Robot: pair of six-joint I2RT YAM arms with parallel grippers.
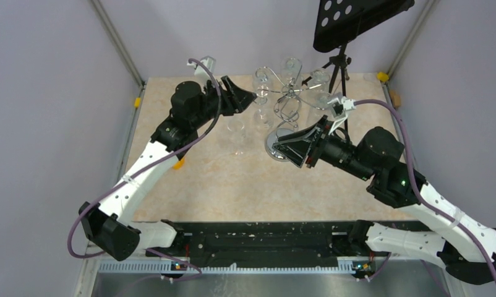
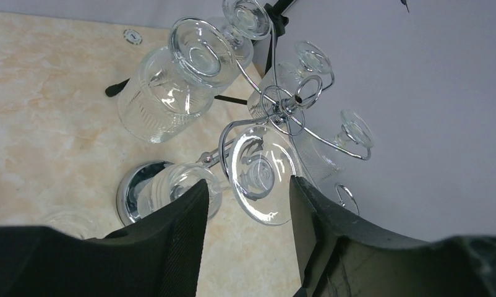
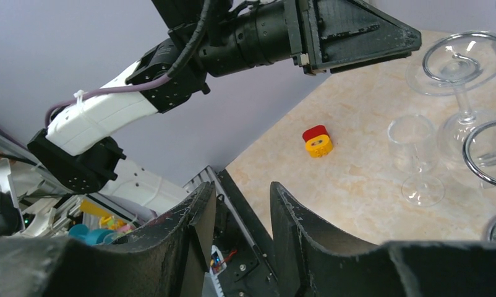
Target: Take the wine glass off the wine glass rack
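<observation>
The wine glass rack (image 1: 289, 93), a silver wire stand with scroll arms (image 2: 282, 108), rises from a round chrome base (image 2: 131, 192) at the back middle of the table. Several clear glasses hang from it upside down. My left gripper (image 1: 250, 98) is at the rack's left side. In the left wrist view the left gripper (image 2: 249, 181) stands open astride the round foot of one hanging wine glass (image 2: 261, 173). The right finger (image 2: 304, 229) meets the foot's rim and a gap shows at the left finger (image 2: 190, 229). My right gripper (image 1: 287, 151) hovers by the chrome base (image 1: 276, 143), open and holding nothing (image 3: 242, 185).
A black tripod music stand (image 1: 357, 18) rises at the back right, close to the rack. One clear glass (image 1: 236, 133) stands upright on the table left of the base (image 3: 415, 154). A yellow and red block (image 3: 318, 142) lies near the left table edge (image 1: 179, 164).
</observation>
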